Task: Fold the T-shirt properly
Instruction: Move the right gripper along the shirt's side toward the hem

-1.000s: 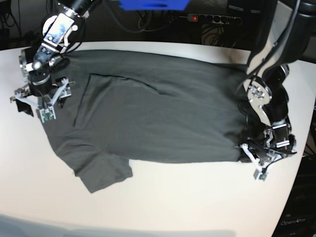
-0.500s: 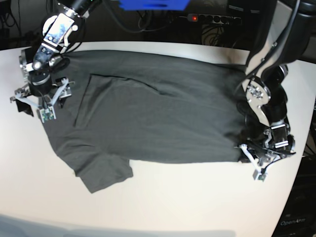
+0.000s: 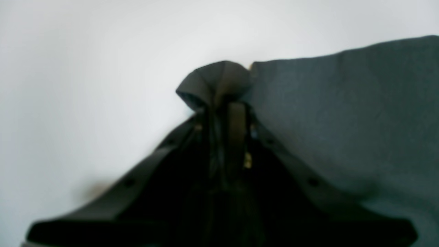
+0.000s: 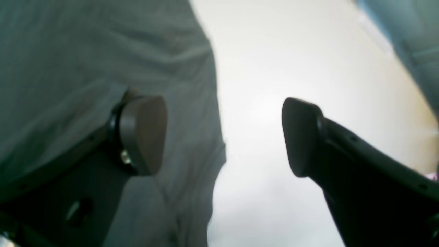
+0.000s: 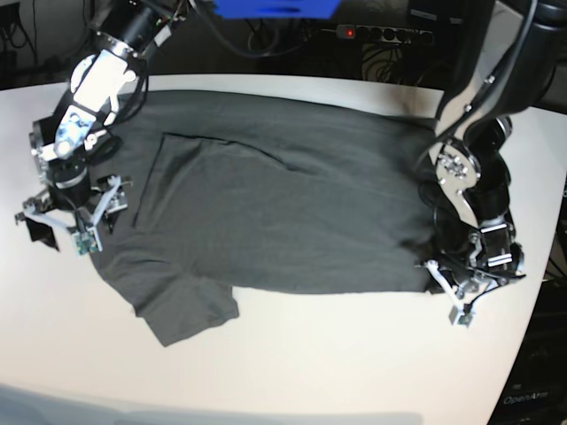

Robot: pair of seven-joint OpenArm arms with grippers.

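I have the plain dark grey cotton T-shirt [image 5: 283, 212] lying across the middle of the white, smooth-topped desk [image 5: 354, 354], partly folded over itself. From the base view its cloth looks matte and mostly smooth, with 1 long raised fold curving along its upper part and soft creases toward the side by my right arm. On that same side, 1 flap of cloth sticks out toward the camera, past the long near edge, and ends in a blunt, squared tip.

At the near corner on the other side, my left black pincer [image 3: 223, 116] is clenched on the shirt; in its wrist view a small puckered tuft of grey fabric pokes out beyond the fingertips, with 1 flatter stretch of cloth beside it.

My right black pincer [image 4: 224, 137] is released, its 2 rounded, dark fingers standing wide apart at the shirt's other side. In its wrist view 1 finger is over the cloth and the other over bare white desk, with the shirt's edge running between them. Neither finger touches anything.
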